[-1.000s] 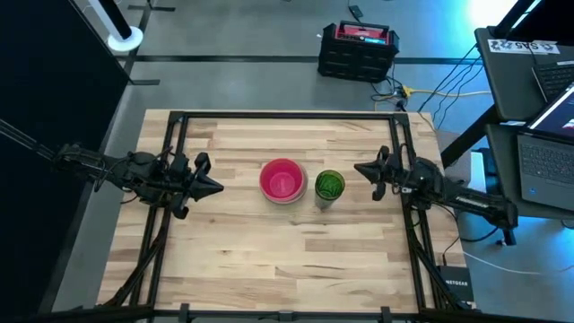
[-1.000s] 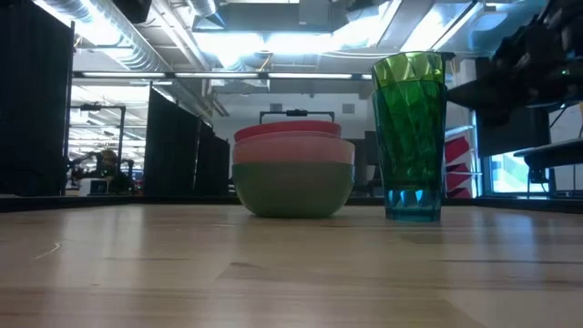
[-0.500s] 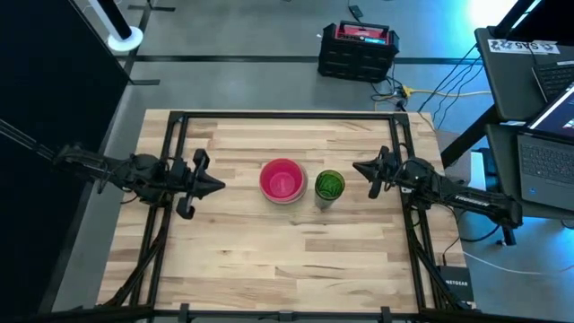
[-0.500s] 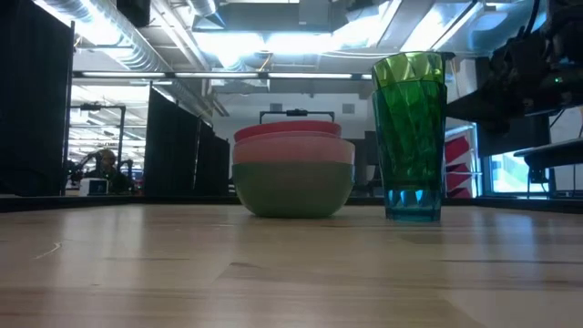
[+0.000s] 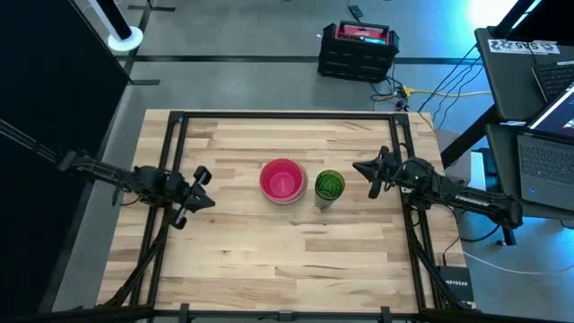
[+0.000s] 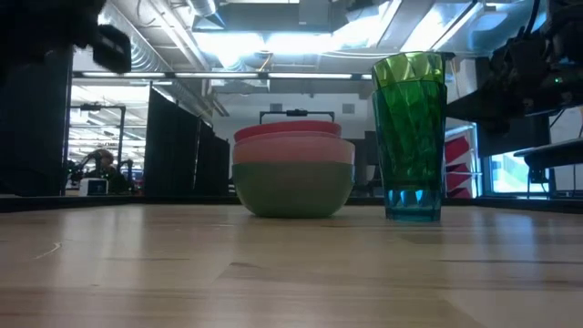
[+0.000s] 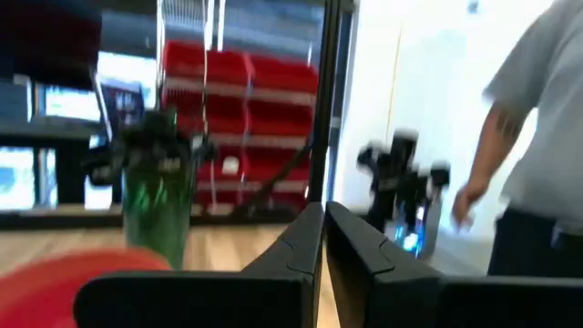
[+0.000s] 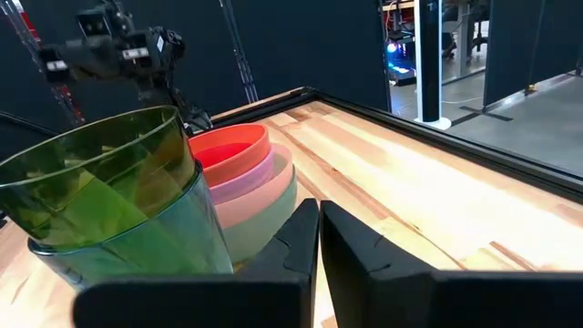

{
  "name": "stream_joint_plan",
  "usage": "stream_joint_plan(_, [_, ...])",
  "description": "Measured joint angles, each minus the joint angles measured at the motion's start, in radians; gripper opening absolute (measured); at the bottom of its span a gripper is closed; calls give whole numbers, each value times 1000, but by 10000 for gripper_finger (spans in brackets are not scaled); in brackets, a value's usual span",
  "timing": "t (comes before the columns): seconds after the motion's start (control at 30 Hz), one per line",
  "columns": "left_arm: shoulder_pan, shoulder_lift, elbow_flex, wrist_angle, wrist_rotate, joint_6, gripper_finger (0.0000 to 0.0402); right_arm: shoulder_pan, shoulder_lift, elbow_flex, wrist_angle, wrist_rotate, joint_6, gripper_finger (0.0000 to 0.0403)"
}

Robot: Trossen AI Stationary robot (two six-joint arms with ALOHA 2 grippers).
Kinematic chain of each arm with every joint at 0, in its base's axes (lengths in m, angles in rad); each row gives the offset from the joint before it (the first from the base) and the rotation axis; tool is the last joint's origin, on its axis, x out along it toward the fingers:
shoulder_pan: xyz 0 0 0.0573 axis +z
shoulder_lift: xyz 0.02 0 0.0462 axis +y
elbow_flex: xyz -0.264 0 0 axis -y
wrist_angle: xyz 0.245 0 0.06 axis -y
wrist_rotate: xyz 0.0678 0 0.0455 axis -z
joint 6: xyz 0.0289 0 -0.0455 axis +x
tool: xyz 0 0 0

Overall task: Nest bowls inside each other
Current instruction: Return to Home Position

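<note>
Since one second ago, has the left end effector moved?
Yes. The left end effector came down; it is closer to the table top.

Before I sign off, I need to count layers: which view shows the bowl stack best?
The low view: the bowl stack sits side-on, rims layered red, pinks, green base. The high view shows only the top bowl's inside; the right wrist view hides part behind the tumbler; the left wrist view, a red blur.
</note>
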Motion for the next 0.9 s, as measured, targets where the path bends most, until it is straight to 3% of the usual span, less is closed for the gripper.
stream_joint_plan(0.23, [6, -120, -61, -125, 61, 35, 0, 0, 0, 0, 0, 0, 0, 0])
stream_joint_plan(0.4, [7, -283, -65, -264, 53, 61, 0, 0, 0, 0, 0, 0, 0, 0])
stream_joint_plan(0.6, [54, -278, -65, -336, -71, 47, 0, 0, 2, 0, 0, 0, 1, 0])
stream_joint_plan(0.9, [147, -276, -65, -340, -71, 94, 0, 0, 1, 0, -1, 0, 1, 0])
